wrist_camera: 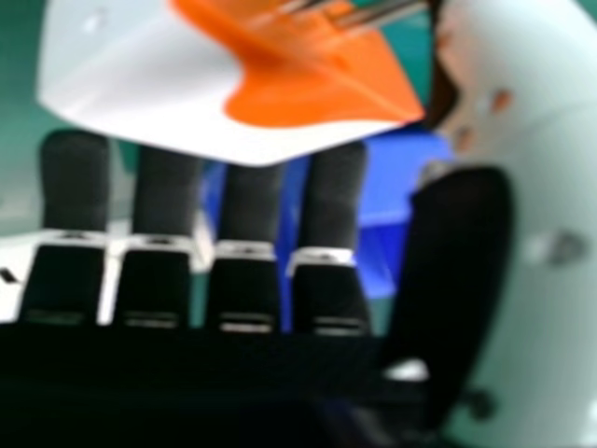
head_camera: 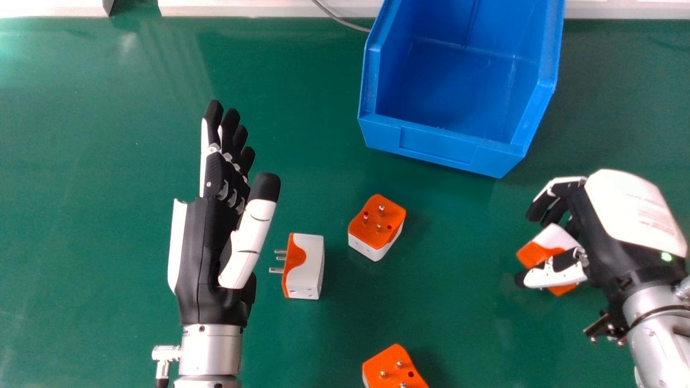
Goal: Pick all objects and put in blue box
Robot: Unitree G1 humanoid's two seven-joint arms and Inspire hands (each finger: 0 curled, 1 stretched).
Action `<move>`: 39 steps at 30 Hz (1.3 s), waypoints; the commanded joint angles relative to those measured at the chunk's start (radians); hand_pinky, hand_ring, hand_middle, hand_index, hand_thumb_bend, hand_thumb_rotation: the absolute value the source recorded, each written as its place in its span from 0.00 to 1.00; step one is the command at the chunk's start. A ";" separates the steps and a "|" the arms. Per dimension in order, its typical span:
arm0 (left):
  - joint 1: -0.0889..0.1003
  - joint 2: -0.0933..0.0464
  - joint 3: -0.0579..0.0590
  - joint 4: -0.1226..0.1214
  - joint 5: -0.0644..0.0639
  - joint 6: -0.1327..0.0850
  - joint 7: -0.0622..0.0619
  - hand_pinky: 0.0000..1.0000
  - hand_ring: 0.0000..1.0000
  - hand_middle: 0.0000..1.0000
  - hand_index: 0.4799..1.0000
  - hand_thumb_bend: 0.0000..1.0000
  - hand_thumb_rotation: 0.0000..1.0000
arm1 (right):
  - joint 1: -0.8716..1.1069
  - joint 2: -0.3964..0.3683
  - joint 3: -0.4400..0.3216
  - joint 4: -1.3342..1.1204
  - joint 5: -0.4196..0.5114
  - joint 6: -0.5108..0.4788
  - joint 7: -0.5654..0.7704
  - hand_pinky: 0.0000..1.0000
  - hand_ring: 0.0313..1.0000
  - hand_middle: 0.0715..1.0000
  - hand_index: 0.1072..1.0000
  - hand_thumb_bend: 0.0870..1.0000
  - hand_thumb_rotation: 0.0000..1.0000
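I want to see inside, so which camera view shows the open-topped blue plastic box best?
The head view: it looks down into the blue box, though the far end is cut off. The right hand view shows parts of it behind the right hand's fingers.

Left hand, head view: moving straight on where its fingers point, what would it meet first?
The left hand seems free to cross the green table, passing left of the blue box, perhaps to the white strip beyond; its height is unclear.
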 commanded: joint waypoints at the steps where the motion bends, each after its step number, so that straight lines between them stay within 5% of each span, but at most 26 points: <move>1: -0.010 -0.018 -0.004 -0.015 0.006 -0.007 -0.002 1.00 1.00 1.00 1.00 0.73 0.69 | 0.007 -0.001 -0.028 -0.045 0.014 -0.029 -0.032 0.36 0.41 0.48 0.47 0.50 0.01; 19: -0.036 -0.014 -0.004 0.005 0.005 -0.012 -0.010 1.00 1.00 1.00 1.00 0.73 0.68 | 0.041 0.002 -0.080 -0.122 0.065 -0.192 -0.101 0.34 0.38 0.45 0.45 0.48 0.00; 39: -0.054 -0.015 0.001 0.024 0.016 -0.022 -0.002 1.00 1.00 1.00 1.00 0.73 0.68 | -0.153 0.077 -0.004 -0.228 0.004 -0.350 -0.133 0.34 0.39 0.46 0.44 0.46 0.00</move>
